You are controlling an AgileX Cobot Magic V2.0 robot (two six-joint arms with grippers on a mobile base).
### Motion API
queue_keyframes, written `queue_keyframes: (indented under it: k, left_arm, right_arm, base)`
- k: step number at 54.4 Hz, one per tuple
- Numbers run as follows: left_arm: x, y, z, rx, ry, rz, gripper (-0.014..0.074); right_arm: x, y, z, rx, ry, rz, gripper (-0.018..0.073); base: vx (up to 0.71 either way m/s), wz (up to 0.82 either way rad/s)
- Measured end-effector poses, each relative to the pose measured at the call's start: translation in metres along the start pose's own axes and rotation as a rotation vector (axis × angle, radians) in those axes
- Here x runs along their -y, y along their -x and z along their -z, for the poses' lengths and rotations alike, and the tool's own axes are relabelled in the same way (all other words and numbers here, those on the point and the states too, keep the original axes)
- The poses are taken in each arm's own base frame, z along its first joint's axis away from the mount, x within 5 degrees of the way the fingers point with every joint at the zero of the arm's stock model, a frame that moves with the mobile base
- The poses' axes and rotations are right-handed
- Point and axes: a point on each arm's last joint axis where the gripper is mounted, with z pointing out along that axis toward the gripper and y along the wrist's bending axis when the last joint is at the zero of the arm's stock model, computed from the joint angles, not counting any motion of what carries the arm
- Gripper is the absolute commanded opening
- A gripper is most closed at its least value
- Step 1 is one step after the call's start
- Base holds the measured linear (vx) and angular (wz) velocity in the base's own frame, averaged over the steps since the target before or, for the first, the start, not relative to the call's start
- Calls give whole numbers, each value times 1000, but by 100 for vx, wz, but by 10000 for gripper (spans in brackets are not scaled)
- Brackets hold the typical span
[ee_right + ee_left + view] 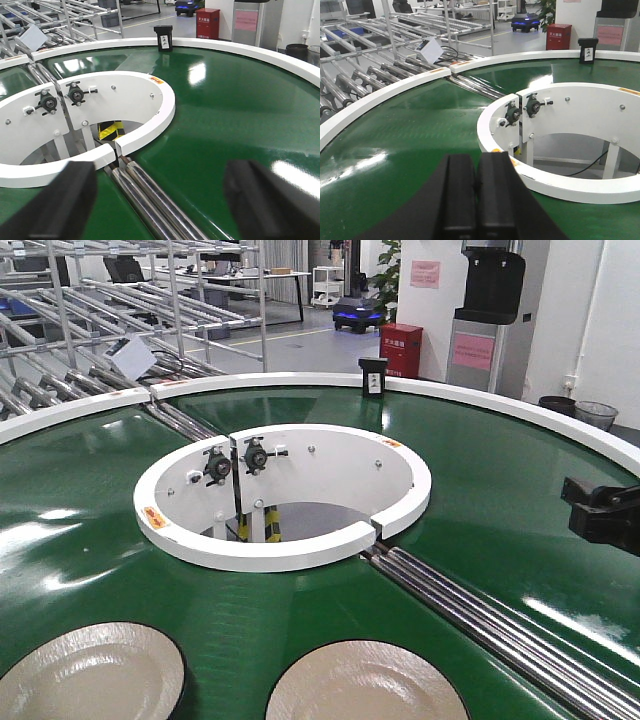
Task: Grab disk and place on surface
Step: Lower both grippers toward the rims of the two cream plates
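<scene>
Two disks [365, 685] lie flat on the belt [480, 500] (round, no long axis); left tool [477, 172] closed, right tool [165, 200] wide.

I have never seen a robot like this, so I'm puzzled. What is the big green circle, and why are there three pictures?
This robot has two arms, and each ends in a gripper that pinches like two fingers. The front picture looks out from the robot over a green conveyor belt, a ring around a white rim. Two pale disks lie on the belt, close to the robot. The other two pictures come from cameras on its wrists. The left gripper is shut and the right gripper is open. Neither holds anything.
</scene>
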Motion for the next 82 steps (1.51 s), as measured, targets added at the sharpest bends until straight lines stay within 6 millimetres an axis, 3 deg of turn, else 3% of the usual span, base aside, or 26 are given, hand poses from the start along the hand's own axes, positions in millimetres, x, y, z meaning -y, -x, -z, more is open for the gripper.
queue_keyframes:
  k: [13, 40, 51, 60, 63, 73, 77, 82]
  left_arm:
    - [0, 0, 0, 1, 0, 2, 440]
    - [0, 0, 0, -2, 0, 2, 442]
    - [3, -10, -3, -179, -33, 30, 442]
    - [14, -20, -31, -430, -139, 104, 442]
    - [24, -29, -48, -546, -252, 138, 442]
    - [51, -52, -98, -700, -554, 274, 442]
    - [43, -64, -115, -736, -541, 322, 442]
    - [19, -80, -128, -777, -463, 349, 442]
  right_arm:
    - [0, 0, 0, -5, 1, -1, 713]
    - [0, -1, 0, -13, 4, -1, 536]
    - [-2, -7, 0, -79, 24, -23, 524]
    - [-4, -13, 1, -142, 46, -50, 524]
    - [-6, -15, 1, -180, 60, -58, 524]
    - [-13, -26, -13, -366, 126, -72, 524]
    - [-15, -32, -20, -447, 151, -83, 524]
    - [-17, -41, -25, -524, 171, -90, 524]
  base:
    - [0, 0]
    - [0, 0]
    - [0, 0]
    - [0, 0]
    - [0, 0]
    - [0, 0]
    - [0, 0]
    - [0, 0]
